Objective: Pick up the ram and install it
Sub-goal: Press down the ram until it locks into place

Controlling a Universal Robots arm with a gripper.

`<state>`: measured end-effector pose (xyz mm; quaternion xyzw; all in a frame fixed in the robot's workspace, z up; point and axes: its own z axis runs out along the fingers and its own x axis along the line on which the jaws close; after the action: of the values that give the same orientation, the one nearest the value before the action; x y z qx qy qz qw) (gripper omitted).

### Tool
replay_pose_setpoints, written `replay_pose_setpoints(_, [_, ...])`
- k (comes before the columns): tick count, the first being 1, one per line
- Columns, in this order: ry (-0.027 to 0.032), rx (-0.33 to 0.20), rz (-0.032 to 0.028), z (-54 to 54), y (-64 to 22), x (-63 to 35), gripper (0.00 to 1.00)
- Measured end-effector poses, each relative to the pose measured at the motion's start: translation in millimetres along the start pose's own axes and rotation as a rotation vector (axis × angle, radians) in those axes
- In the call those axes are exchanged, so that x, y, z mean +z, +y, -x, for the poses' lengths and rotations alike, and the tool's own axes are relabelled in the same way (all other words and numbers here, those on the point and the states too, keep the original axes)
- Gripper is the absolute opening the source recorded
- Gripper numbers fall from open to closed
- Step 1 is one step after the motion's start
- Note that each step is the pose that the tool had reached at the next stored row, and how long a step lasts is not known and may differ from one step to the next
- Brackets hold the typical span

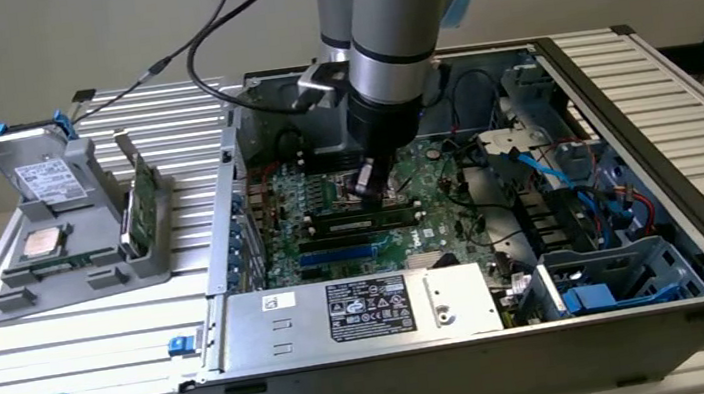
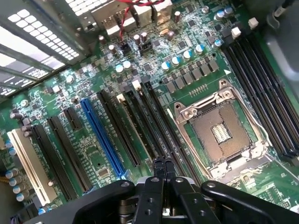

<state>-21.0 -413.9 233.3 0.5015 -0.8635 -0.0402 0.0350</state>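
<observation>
On the slatted metal table (image 1: 107, 388) stood an open computer case (image 1: 677, 217), its interior facing up. Toward the exterior view's left of the case sat a grey parts holder (image 1: 93, 279) carrying a drive (image 1: 43, 176), an upright green expansion card (image 1: 138, 198) and a square silver processor (image 1: 46, 242). The robot arm (image 1: 393, 41) reached down into the case over the green motherboard (image 1: 437, 171), beyond the silver power supply (image 1: 366, 311) at the near edge. The ram (image 1: 362, 222) lay lengthwise in a slot on the board, near its middle, chips visible along its face. The gripper (image 1: 370, 193) hung just above the ram's far side; contact could not be determined. In the wrist view the gripper (image 2: 163, 164) had its fingers (image 2: 158, 170) pressed together, grasping nothing, over the slots beside the empty processor socket (image 2: 219, 133).
</observation>
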Motion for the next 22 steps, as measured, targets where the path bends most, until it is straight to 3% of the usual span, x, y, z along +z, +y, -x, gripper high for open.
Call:
replay_pose_setpoints(8, [-0.0118, 0.109, 0.0023, 0.0, 0.0, -0.6, 0.11])
replay_pose_setpoints(14, [-0.018, 0.171, 0.0033, -0.2, 1.2, -11.3, 0.11])
replay_pose_setpoints(22, [-0.0163, 0.226, -0.0007, -0.3, 1.5, -14.5, 0.11])
